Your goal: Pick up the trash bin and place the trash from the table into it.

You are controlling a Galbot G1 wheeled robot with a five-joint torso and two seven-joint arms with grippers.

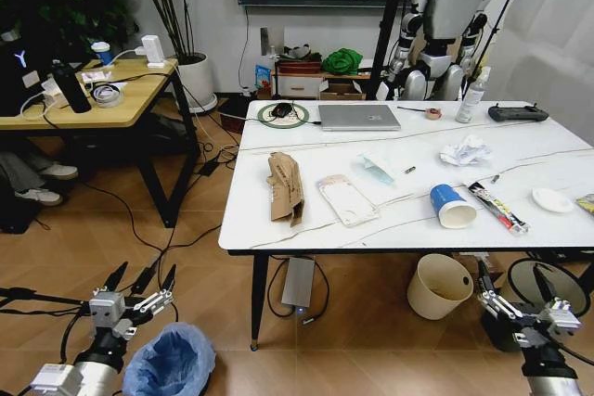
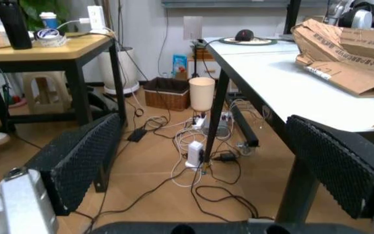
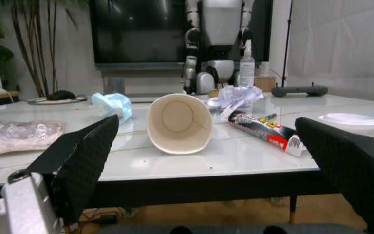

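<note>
The trash bin [image 1: 170,360], lined with a crinkled light-blue bag, stands on the floor at the lower left. Just left of and above it hangs my left gripper [image 1: 139,280], open; the left wrist view has its pads [image 2: 83,161] spread wide. On the table [image 1: 251,220] lies the trash: a crumpled brown paper bag [image 1: 285,186], a flat clear package [image 1: 347,198], a tipped blue cup [image 1: 452,206], a tissue wad [image 1: 464,149] and a wrapper [image 1: 497,207]. My right gripper [image 1: 515,289] is open below the table's front right edge, facing the cup [image 3: 178,123].
A plain cream bin [image 1: 440,286] stands under the table. A laptop [image 1: 359,116], a black remote [image 1: 518,113] and a spray bottle [image 1: 471,97] sit at the table's far side. A wooden desk [image 1: 93,95] stands at the left, with cables on the floor.
</note>
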